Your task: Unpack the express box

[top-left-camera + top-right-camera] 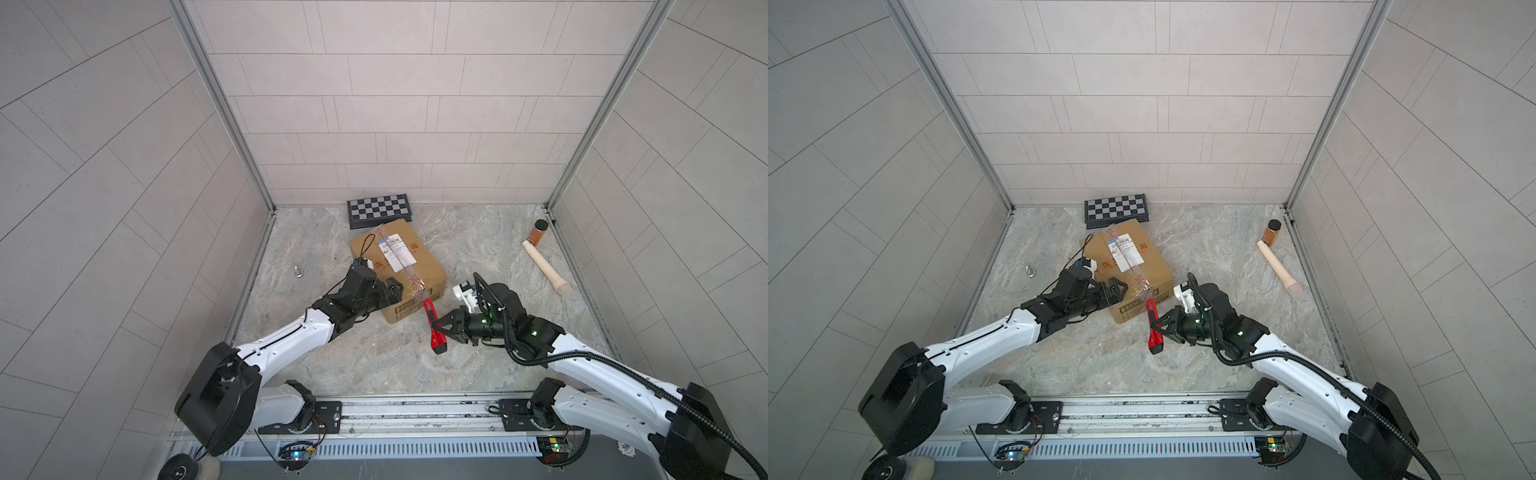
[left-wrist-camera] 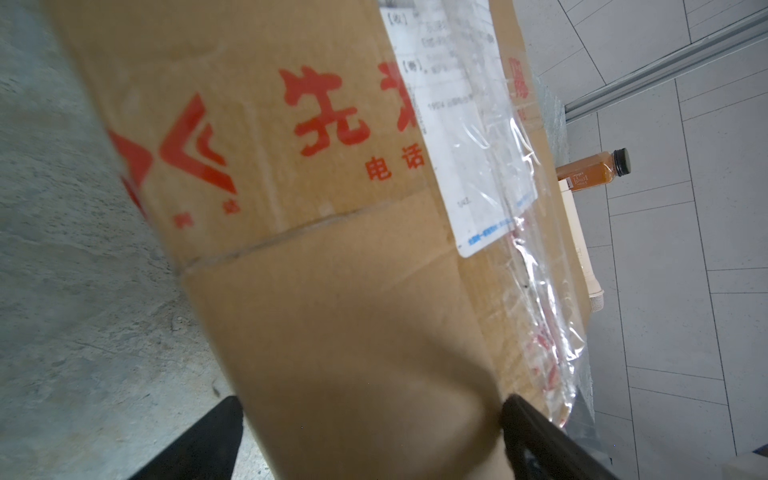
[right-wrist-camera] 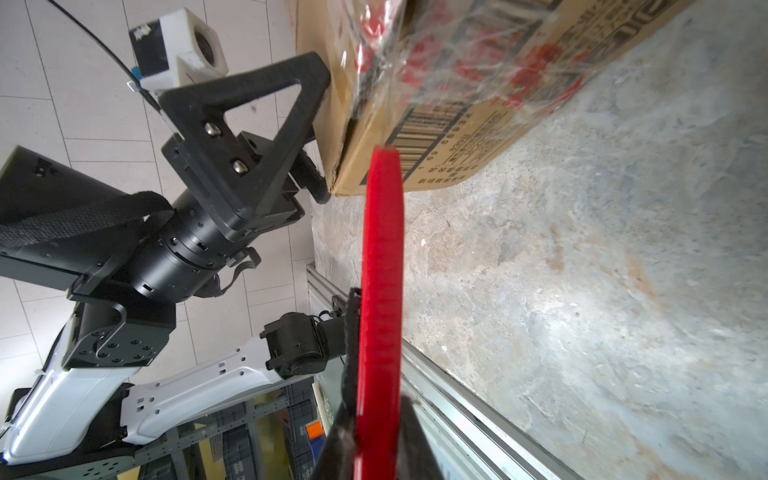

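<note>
We record the left fingers (image 3: 195,104) spread wide astride the express box (image 1: 428,266) corner; right fingers (image 1: 449,319) clenched on a red knife (image 1: 427,308).

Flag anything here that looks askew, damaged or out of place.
The clear tape on the express box is crumpled and loose along the top seam, worst at the near edge beside the red cutter gripped by the right end effector. The box sits skewed to the table edges. Nothing looks spilled.

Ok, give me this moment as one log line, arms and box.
left gripper: open, astride box corner | right gripper: shut on red knife, tip near box front | box: taped shut
</note>
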Controlling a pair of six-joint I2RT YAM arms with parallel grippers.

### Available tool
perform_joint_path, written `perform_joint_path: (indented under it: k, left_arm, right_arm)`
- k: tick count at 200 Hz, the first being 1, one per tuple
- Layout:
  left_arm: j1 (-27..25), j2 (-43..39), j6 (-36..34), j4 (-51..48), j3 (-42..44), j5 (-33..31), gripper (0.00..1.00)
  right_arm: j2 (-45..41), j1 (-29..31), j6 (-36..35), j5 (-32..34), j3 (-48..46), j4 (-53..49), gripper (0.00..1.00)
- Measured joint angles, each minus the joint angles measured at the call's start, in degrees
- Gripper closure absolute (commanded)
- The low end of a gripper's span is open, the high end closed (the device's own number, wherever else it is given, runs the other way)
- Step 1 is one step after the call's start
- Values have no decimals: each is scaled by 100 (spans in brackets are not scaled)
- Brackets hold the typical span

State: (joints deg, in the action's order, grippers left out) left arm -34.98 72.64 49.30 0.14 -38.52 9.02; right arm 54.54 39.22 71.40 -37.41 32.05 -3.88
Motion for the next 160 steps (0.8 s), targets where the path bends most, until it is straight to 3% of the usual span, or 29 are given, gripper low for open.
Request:
perform_joint_path:
  k: [97, 160]
  left_arm:
    - [15, -11, -2, -15, 9, -50, 0]
    - [15, -15, -13, -35, 9, -48, 0]
  right_arm:
    - [619, 199, -68, -50, 37, 463, 100]
    - [603, 199, -48, -98, 293, 192, 100]
